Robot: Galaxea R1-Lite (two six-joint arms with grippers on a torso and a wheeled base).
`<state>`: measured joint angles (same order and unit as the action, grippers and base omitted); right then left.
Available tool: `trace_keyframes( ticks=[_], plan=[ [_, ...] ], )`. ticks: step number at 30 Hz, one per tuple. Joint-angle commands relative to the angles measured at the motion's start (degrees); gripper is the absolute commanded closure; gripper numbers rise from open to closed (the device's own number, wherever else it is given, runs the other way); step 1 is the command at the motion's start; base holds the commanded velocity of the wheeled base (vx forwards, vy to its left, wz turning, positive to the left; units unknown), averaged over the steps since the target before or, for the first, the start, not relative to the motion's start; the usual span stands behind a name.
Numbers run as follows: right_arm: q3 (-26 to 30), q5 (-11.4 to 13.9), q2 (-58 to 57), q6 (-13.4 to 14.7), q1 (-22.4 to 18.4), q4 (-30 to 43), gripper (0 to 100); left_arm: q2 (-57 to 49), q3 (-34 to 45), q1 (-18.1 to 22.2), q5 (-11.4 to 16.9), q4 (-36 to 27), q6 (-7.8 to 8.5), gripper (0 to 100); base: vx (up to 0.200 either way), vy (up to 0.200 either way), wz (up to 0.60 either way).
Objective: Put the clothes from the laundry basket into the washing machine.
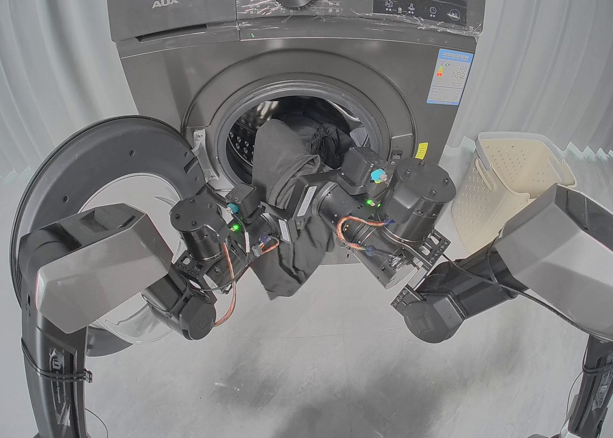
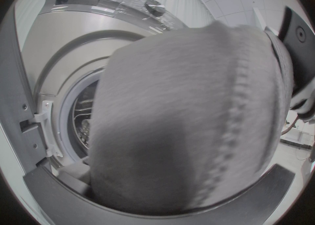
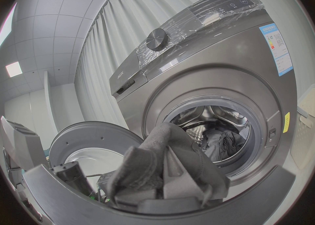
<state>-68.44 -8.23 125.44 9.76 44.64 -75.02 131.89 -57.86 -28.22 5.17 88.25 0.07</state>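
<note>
Dark grey cloth garment bulges right up against the left wrist camera, covering the left gripper, so its grip cannot be told. In the head view, the round grey door of the grey front-loading washing machine stands swung open at the far left. Just beside it, the left gripper sits against the lower part of the garment, which hangs from the drum opening down past the rim. The right gripper is at the garment's upper part, its fingers close together with a fold of cloth pinched between and more draped over them. Other dark clothes lie inside the drum. A cream perforated plastic laundry basket stands right of the machine.
</note>
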Motion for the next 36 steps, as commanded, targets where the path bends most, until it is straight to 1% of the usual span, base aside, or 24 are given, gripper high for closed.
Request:
trace_keyframes(
  ticks=[1,3,5,7,8,9,13,17,22,23,26,27,28,29,31,32,33,34,35,36],
  plan=[
    [0.85,-0.47,-0.64,0.34,0.27,-0.04,100,2.49,-2.08,1.77,-0.77,0.08,-0.25,100,0.000,0.000,0.00],
    [1.29,-0.74,-0.72,0.69,-0.17,0.05,100,2.32,-2.26,1.77,-1.04,0.17,-0.42,100,0.000,0.000,0.00],
    [1.64,-1.26,-0.90,1.31,-0.78,0.05,100,1.97,-2.26,2.03,-1.13,0.17,-0.95,100,0.000,0.000,0.00],
    [2.34,-1.53,-1.52,1.84,-2.54,0.05,100,1.26,-1.82,2.12,-1.04,0.17,-1.30,100,0.000,0.000,0.00],
    [2.43,-1.53,-1.60,1.84,-2.72,0.05,100,1.18,-1.73,2.12,-1.13,0.17,-1.30,100,0.000,0.000,0.00],
    [3.75,-1.53,-1.95,1.92,-4.74,0.14,100,0.12,-1.21,2.12,-1.13,0.26,-1.39,100,0.000,0.000,0.00],
    [7.09,-1.53,-1.78,1.92,-7.73,0.23,100,-2.08,-0.68,1.85,-1.04,0.26,-1.57,100,0.000,0.000,0.00],
    [9.29,-1.44,-1.08,1.92,-7.82,0.05,100,-4.18,-0.41,0.98,-2.53,0.17,-1.57,100,0.000,0.000,0.00],
    [9.46,-0.74,-1.08,1.84,-6.85,-0.30,100,-5.06,0.64,0.80,-2.71,0.17,-1.57,100,0.000,0.000,0.00],
    [9.46,-0.56,-1.34,1.84,-6.32,-0.30,0,-5.50,1.43,0.71,-2.71,0.17,-1.57,100,0.000,0.000,0.00],
    [11.31,-0.56,-2.22,1.31,-5.88,-0.30,0,-6.65,2.57,0.71,-2.53,0.17,-1.57,100,0.000,0.000,0.00],
    [15.44,-0.30,-3.98,0.34,-5.88,-0.04,0,-7.17,3.01,0.80,-2.53,0.26,-1.66,100,0.000,0.000,0.00],
    [15.44,-0.30,-3.98,0.34,-5.88,-0.04,0,-7.17,3.01,0.80,-2.53,0.26,-1.66,100,0.000,0.000,0.00],
    [23.17,2.43,-7.32,-2.65,-5.71,-0.65,0,-7.44,3.10,0.80,-2.53,0.17,-1.66,100,0.000,0.000,0.00],
    [30.03,6.91,-9.16,-4.84,-5.44,-1.27,0,-7.35,3.01,0.80,-2.53,0.17,-1.57,100,0.000,0.000,0.00],
    [32.67,8.23,-9.51,-5.28,-5.44,-1.71,0,-7.35,3.01,0.71,-2.44,0.26,-1.57,100,0.000,0.000,0.00],
    [33.11,8.40,-9.60,-5.37,-5.35,-1.80,0,-7.35,3.01,0.71,-2.44,0.26,-1.57,100,0.000,0.000,0.00],
    [37.68,10.25,-10.39,-6.16,-4.74,-3.20,0,-7.44,3.28,0.62,-2.44,0.26,-1.48,100,0.000,0.000,0.00],
    [39.70,10.78,-10.57,-6.60,-4.12,-3.90,0,-7.44,3.36,0.62,-2.44,0.35,-1.39,100,0.000,0.000,0.00],
    [39.96,10.95,-10.57,-6.60,-4.04,-3.99,0,-7.44,3.36,0.62,-2.44,0.35,-1.39,100,0.000,0.000,0.00]
  ],
)
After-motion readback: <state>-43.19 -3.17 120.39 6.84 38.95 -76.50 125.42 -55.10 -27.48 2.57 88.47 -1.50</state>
